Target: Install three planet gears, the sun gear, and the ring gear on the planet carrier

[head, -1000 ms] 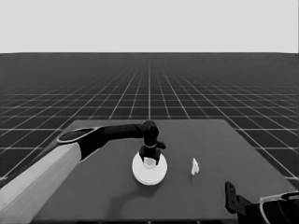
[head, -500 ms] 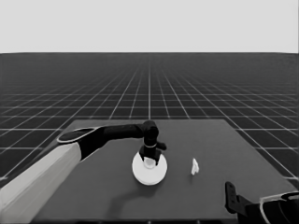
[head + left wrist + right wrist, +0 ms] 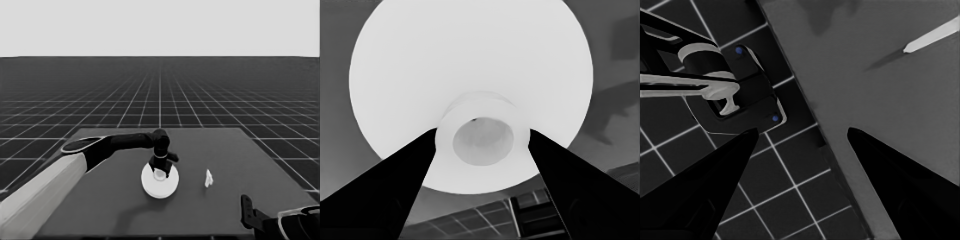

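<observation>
Head view: your left arm comes in from the left edge, pale grey near the corner, black toward the wrist, and reaches to mid-table. The left gripper (image 3: 160,169) points down over the large white round disc with a smooth face, the larger round part (image 3: 159,181), which lies flat on the dark grey table (image 3: 100,210) about at its centre. Fingertips sit at the disc's far half, around a small raised bit at the middle. To the right of the disc, well apart from it, a thin white piece (image 3: 208,178) stands upright on the table. Your right arm is parked at the lower right corner w/ the right gripper (image 3: 246,210) just over the table's near edge. No gears or smaller round part show from here; the big disc covers that spot.

Left wrist view: the larger round part (image 3: 470,65) fills most of the frame. At its middle a short white collar w/ a round hole (image 3: 482,136) rises toward the camera. The left gripper's two black fingers (image 3: 385,190) stand one on each side of that collar, inner edges touching it, so the fingers are closed on the collar of the larger round part.

Right wrist view: the right gripper's fingers (image 3: 695,185) are spread wide w/ nothing between them, over the table's corner and the floor grid. The thin white piece (image 3: 932,36) shows far off on the table. Past the table edge sits dark machinery w/ pale bands and small blue lights (image 3: 735,95).
</observation>
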Tool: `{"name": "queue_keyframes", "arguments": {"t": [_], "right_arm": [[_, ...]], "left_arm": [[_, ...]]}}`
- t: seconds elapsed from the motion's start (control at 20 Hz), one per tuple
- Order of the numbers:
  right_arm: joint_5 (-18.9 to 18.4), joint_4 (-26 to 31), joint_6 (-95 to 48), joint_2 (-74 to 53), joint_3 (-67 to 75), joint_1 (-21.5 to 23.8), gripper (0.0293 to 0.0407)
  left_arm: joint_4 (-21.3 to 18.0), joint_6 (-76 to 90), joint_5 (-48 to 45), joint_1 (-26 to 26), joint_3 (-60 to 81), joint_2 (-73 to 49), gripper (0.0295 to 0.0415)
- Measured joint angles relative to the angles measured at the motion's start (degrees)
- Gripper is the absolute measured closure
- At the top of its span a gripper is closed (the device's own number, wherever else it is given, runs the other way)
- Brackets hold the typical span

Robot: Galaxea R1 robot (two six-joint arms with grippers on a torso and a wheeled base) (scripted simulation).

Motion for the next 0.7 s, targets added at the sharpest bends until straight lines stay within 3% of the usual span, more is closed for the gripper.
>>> {"name": "queue_keyframes", "arguments": {"t": [0.3, 0.35, 0.4, 0.7], "right_arm": [[0.0, 0.0, 0.0, 0.0, 0.0, 0.0, 0.0315], [0.0, 0.0, 0.0, 0.0, 0.0, 0.0, 0.0315], [0.0, 0.0, 0.0, 0.0, 0.0, 0.0, 0.0315], [0.0, 0.0, 0.0, 0.0, 0.0, 0.0, 0.0315]], "left_arm": [[0.0, 3.0, 0.0, 0.1, 0.0, 0.0, 0.0357], [0.0, 3.3, 0.0, 0.1, 0.0, 0.0, 0.0336], [0.0, 3.5, 0.0, 0.2, 0.0, 0.0, 0.0329], [0.0, 3.7, 0.0, 0.2, 0.0, 0.0, 0.0326]]}}
